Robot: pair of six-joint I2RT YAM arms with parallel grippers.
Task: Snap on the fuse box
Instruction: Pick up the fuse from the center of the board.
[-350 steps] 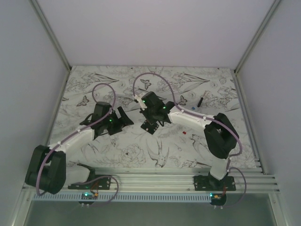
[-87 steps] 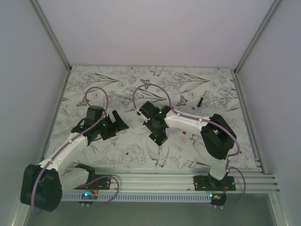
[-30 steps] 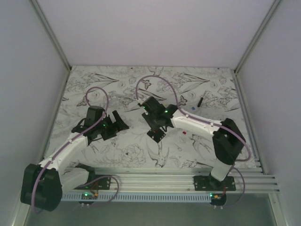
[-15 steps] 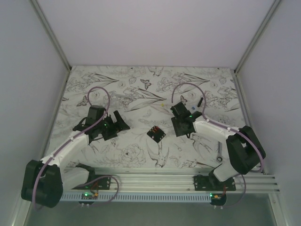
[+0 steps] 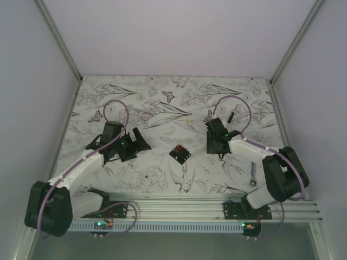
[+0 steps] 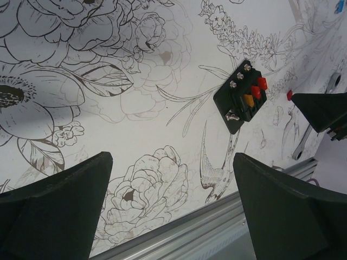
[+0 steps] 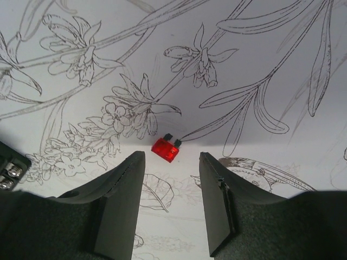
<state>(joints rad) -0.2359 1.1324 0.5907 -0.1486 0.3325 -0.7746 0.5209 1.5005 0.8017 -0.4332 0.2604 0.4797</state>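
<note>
Top external view: the fuse box (image 5: 180, 153) lies flat on the counter (image 5: 135, 179) between my two arms, set cornerwise to the near edge, and neither arm touches it.
Left side: the left tool (image 5: 142, 142) hangs empty with its fingers spread wide, the gap facing the box.
Right side: the right tool (image 5: 216, 150) points down, fingers apart and clamping nothing. A loose red fuse (image 7: 164, 149) lies on the counter just beyond its tips.
Bearing from left: in the left wrist view the box (image 6: 243, 97) sits ahead and to the right of the gap, face up, its long axis slanting across my approach.
Bearing from right: only a corner of the box (image 7: 10, 169) shows at the left edge.
Nearer arm: about even, I judge, though the left is the one aimed at it.
</note>
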